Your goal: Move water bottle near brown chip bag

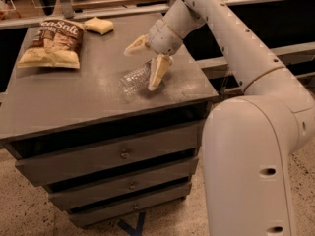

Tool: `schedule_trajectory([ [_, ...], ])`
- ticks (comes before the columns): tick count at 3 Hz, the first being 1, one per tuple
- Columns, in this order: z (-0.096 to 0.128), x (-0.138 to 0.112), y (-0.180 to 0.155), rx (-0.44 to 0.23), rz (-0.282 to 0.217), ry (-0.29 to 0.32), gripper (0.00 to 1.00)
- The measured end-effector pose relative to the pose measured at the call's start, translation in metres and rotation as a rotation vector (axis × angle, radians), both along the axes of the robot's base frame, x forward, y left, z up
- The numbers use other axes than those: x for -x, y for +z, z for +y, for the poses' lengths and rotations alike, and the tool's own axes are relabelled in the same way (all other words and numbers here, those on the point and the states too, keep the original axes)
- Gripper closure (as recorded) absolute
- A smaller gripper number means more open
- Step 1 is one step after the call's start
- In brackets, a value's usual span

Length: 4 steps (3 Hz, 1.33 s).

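A bulky white robot arm fills the right side, its shell smooth, rounded and matte, with small dark holes dotted along its upper link. It reaches up and left over a grey cabinet with a flat top that has a dull sheen and faint scuffs. Three shallow drawers are stacked below the top, each with a small round knob. The cabinet stands on a speckled, stone-like floor, and a strip of blue tape shows by its base. Behind it runs a pale rail, with dark panels further right.

The brown chip bag lies flat at the far left corner of the top, crinkled and glossy, with white lettering, pictured pale chips and a cream-yellow lower edge. The water bottle lies on its side near the middle right of the top, clear, ribbed and catching light, well apart from the bag. The gripper hangs just over the bottle's right end with its two cream, tapered fingers spread wide. One points left above the bottle and the other points down against the bottle's right end, so nothing is clamped between them. A small, puffy tan packet sits at the back edge, just right of the bag
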<state>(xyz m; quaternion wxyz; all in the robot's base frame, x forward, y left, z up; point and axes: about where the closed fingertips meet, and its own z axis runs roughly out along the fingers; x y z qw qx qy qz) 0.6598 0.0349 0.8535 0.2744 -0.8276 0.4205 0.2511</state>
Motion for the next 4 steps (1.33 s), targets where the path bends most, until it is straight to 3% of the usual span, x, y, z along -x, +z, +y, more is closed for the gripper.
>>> schedule_trajectory([
  [2,0.006,0.01,0.008,0.026,-0.061,0.082,0.65],
  [3,0.02,0.017,0.032,0.055,-0.109,0.092,0.88],
  [4,0.034,0.019,0.06,0.069,-0.154,0.028,1.0],
])
